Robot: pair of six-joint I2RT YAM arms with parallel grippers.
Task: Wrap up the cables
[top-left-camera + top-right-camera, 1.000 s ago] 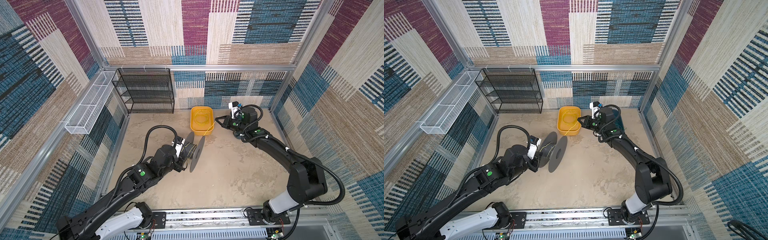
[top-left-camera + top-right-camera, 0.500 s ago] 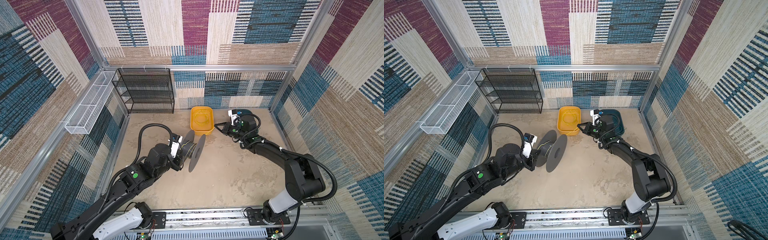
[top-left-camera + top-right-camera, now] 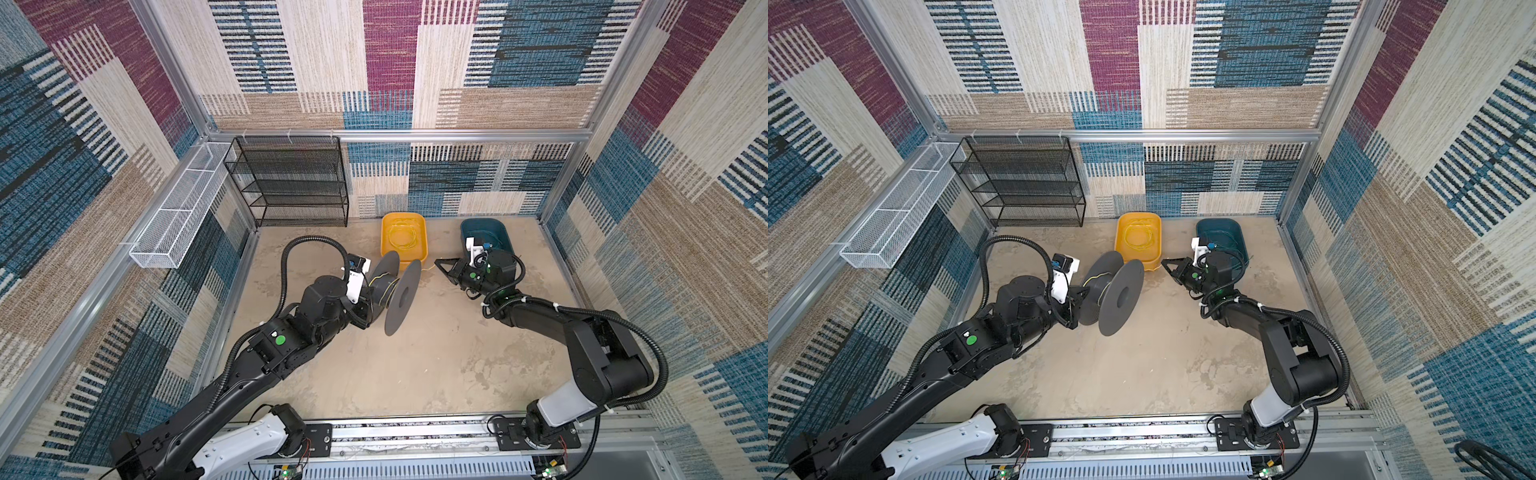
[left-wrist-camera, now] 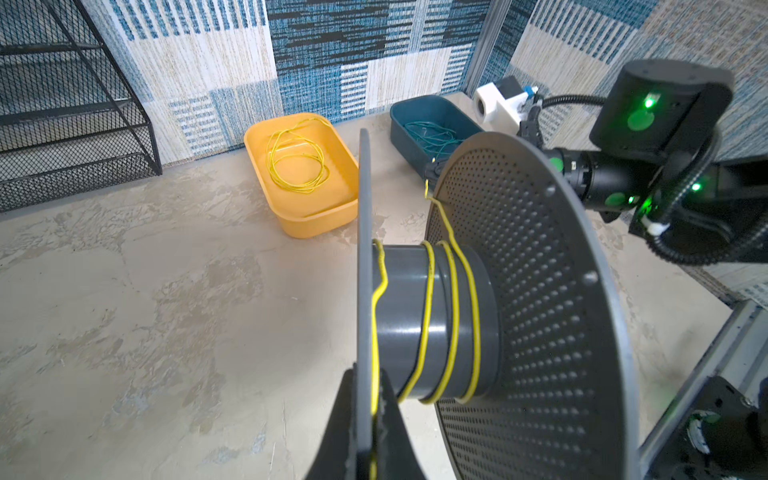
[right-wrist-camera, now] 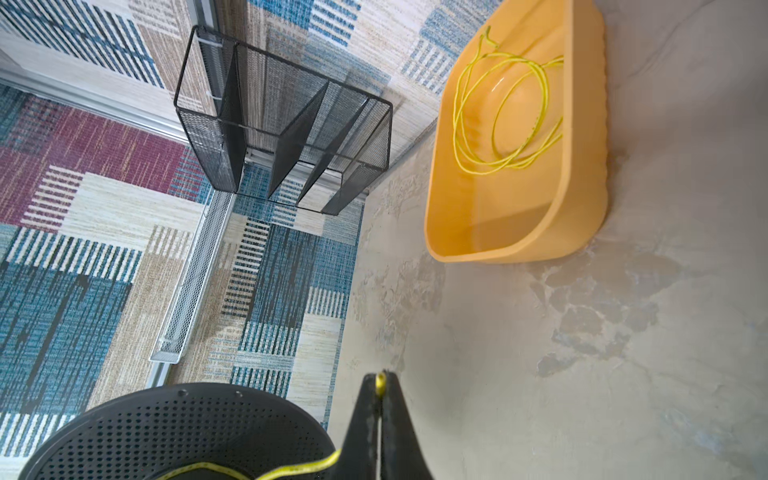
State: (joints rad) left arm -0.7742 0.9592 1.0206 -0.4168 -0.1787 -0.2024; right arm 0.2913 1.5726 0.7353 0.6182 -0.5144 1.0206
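with left jaws clamped on the dark grey plastic spool (image 4: 401, 328) and right jaws pinching the thin yellow cable (image 5: 379, 381), keep it taut, laying turns side by side.

I've got the spool (image 3: 401, 299) mid-table, the left tub (image 3: 385, 241) with a coiled cable (image 3: 402, 237) in it just behind, the right tub (image 3: 506, 240) beside that, the mesh rack (image 3: 291, 183) at the back left
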